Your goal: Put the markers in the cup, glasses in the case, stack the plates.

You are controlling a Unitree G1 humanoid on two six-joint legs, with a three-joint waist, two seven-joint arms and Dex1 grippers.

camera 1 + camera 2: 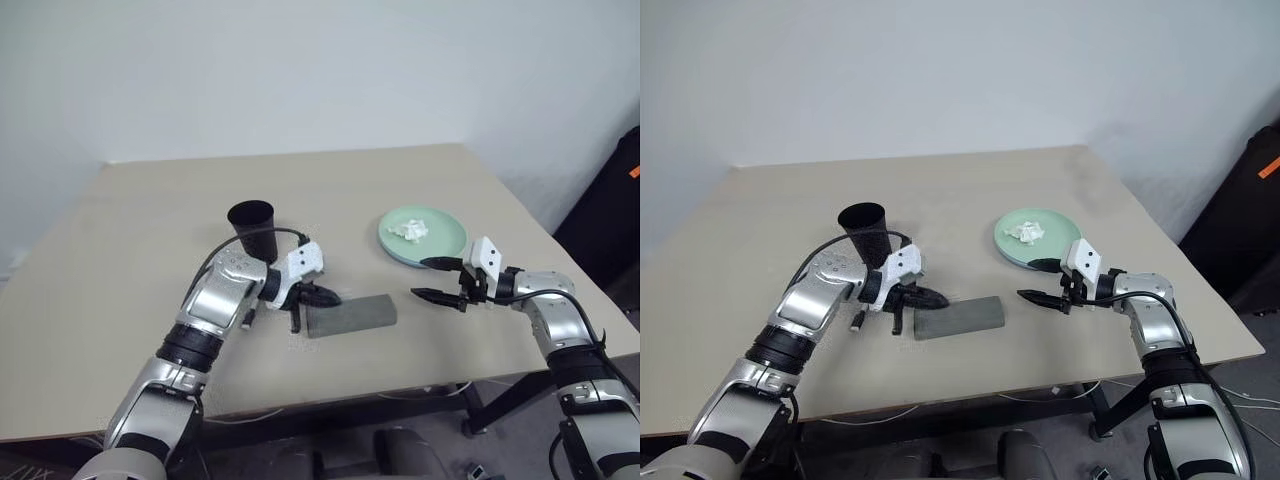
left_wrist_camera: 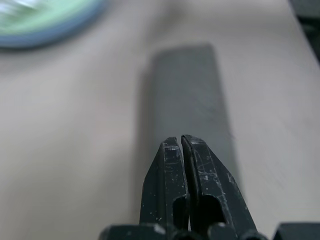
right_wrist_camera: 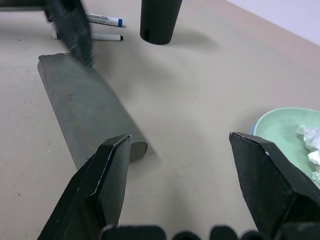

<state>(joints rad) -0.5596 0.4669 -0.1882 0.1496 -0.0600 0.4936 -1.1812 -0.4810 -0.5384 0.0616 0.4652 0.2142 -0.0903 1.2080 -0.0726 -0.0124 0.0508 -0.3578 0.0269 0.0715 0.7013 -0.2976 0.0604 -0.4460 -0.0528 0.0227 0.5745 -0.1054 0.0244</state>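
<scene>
Plates (image 1: pixel 422 235) looked stacked; case (image 1: pixel 350 316) lay shut under the closed, empty left claw (image 1: pixel 328 297). Markers (image 3: pixel 102 27) still lay beyond it on the counter (image 1: pixel 150 220), outside the cup (image 1: pixel 252 229). Right claw (image 1: pixel 436 280) gaped empty.

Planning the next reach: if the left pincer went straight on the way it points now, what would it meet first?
Most likely the grey case: the shut left pincer points along its closed lid, tilted slightly downward. The plates lie off to one side of that line. Depth is hard to judge.

Beige tabletop (image 1: pixel 150 220), plain white wall (image 1: pixel 300 70) behind, black object (image 1: pixel 610 200) at right
</scene>
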